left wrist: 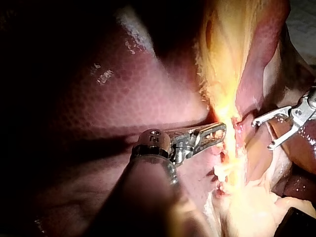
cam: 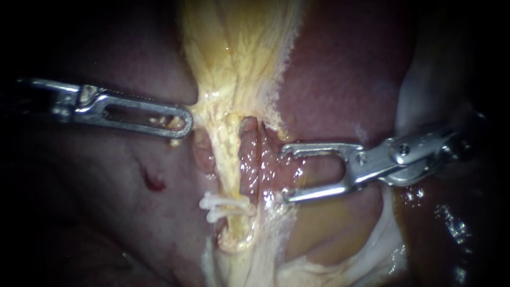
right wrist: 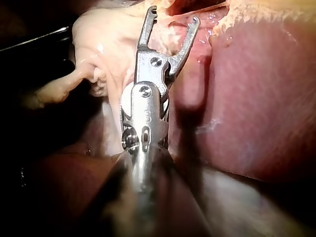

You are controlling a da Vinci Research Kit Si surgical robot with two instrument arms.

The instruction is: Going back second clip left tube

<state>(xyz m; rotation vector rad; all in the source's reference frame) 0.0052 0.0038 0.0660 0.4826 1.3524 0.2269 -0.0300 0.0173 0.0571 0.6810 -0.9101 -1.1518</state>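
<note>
Nearest the lens is the right instrument (cam: 286,173), its shaft coming in from the right. Its two jaws are spread wide and grip nothing, and their tips lie just right of the wet pink tissue at the centre.

Largest in the scene is the liver (cam: 340,79), a dark red surface that fills both the left and right sides. Down the middle, from far to near, runs a yellow band (cam: 234,64) of stringy fatty tissue. It is broad at the far end and narrows to a thin strand between the two instruments.

The left instrument (cam: 180,123) reaches in from the left. Its jaws lie together, clamped on the left edge of the yellow band, and yellow shreds show through the slot in the jaw.

A pink tube (cam: 247,159) lies along the right side of the strand, between the strand and the right instrument's tips. Whether this is the task's left tube cannot be told.

Two white clips (cam: 226,207) sit close together across the strand at the near end of the tube, apart from both instruments. A small red spot (cam: 153,180) marks the liver to the left of the clips.
</note>
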